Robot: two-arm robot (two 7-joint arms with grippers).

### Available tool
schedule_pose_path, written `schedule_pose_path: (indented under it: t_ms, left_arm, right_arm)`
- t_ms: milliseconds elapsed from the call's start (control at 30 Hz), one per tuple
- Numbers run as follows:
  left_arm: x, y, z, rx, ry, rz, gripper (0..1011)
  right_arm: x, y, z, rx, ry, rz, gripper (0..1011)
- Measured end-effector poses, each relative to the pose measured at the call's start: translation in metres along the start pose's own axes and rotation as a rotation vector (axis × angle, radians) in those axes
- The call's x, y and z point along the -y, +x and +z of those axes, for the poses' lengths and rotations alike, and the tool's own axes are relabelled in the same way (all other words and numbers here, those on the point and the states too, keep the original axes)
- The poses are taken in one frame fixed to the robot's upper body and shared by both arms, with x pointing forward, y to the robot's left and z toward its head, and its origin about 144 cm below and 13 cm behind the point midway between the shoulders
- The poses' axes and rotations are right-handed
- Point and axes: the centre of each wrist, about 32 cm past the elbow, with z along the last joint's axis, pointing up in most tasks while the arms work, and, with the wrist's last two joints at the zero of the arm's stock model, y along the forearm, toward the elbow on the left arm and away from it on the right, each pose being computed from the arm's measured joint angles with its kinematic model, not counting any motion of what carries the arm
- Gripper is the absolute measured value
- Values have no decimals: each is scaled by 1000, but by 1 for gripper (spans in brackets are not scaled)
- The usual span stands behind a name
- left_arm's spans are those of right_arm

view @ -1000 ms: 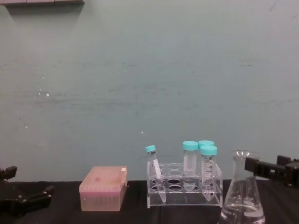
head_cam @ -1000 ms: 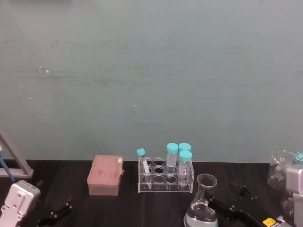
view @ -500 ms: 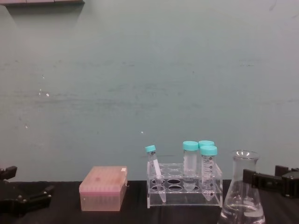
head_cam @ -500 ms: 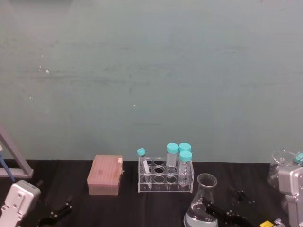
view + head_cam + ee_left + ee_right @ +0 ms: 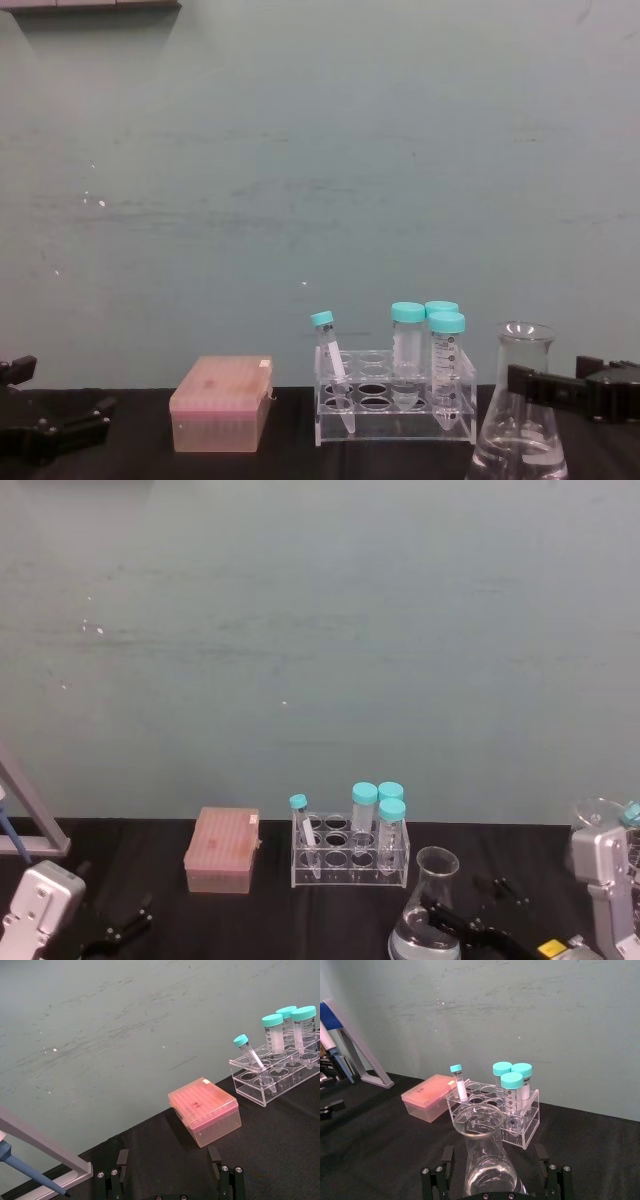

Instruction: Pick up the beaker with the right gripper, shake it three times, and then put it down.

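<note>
The right gripper (image 5: 494, 1151) is released. Its 2 fingers (image 5: 447, 1157) are spread to either side of the beaker (image 5: 481, 1127), with a gap showing on each side, so it grasps nothing. The beaker stands upright on the black tabletop (image 5: 380, 1125) between those fingers, with clear liquid in its wide base. In the chest view, 1 finger overlaps the flask just below the neck. Just beyond the beaker from the gripper stands a clear tube rack (image 5: 532, 1116) with 4 teal-capped tubes (image 5: 512, 1085), 3 upright and 1 leaning. A pink box (image 5: 425, 1097) lies beyond the gripper, to its left. The left gripper (image 5: 169, 1160) sits low at the far left, also spread, near the pink box but apart from it.
</note>
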Motion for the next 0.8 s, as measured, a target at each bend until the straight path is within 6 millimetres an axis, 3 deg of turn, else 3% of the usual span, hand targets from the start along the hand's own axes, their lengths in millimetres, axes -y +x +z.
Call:
schedule_pose_path:
  t_ms: [800]
  left_arm:
    - [0,0,0,0,0,0,1000]
  right_arm:
    - [-31,2,-3,-7,-10,14,1002]
